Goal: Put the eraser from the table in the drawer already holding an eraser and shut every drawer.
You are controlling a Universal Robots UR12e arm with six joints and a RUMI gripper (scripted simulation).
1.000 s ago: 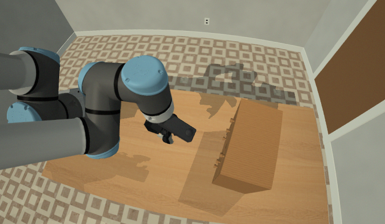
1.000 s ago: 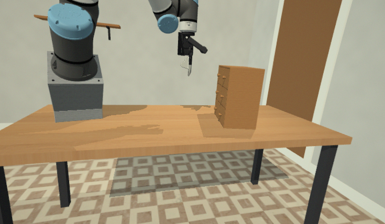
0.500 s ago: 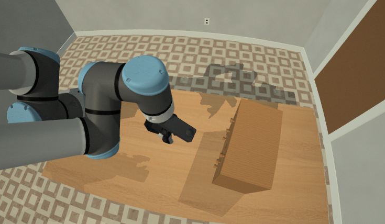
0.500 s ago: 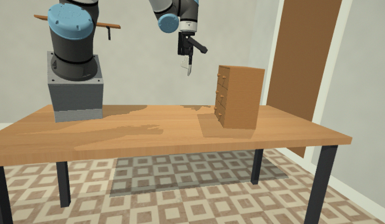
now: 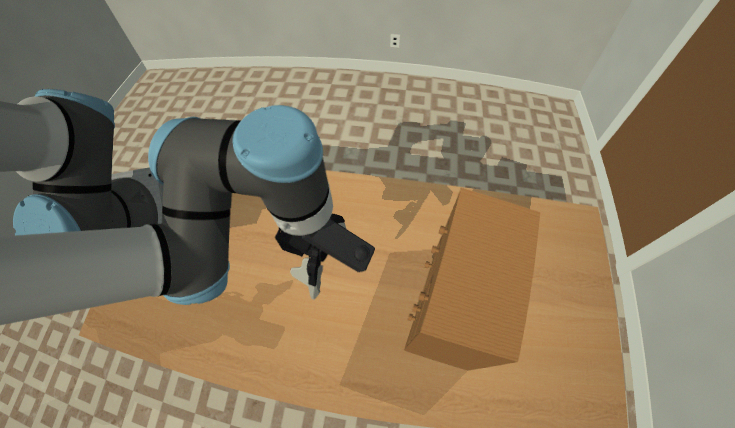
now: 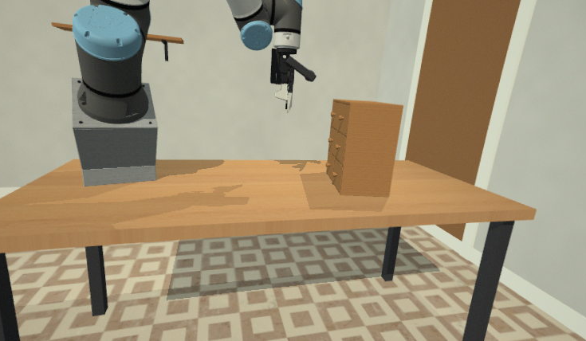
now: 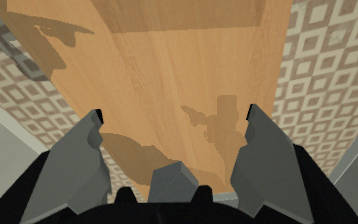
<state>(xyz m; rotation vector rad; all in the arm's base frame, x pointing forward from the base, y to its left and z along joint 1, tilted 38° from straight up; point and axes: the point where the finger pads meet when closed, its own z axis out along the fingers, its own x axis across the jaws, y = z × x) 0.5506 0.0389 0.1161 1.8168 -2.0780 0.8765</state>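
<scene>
The wooden chest (image 5: 481,276) (image 6: 371,148) stands upright on the right part of the table (image 5: 316,340) (image 6: 269,216) (image 7: 155,65). Its knobbed front faces the robot's side. All the drawer fronts that show in the exterior view look flush, with none pulled out. My gripper (image 5: 306,282) (image 6: 285,103) (image 7: 174,107) is open, its fingers wide apart with nothing between them. It hangs in the air above the table, on the knob side of the chest and apart from it. No eraser shows in any view. The insides of the drawers are hidden.
The robot's grey base block (image 6: 119,150) stands at the left part of the table. The arm (image 5: 194,212) reaches from there over the table. Shadows of the arm and chest fall on the table top. A brown door panel (image 5: 678,132) (image 6: 464,84) is beyond the table's right end.
</scene>
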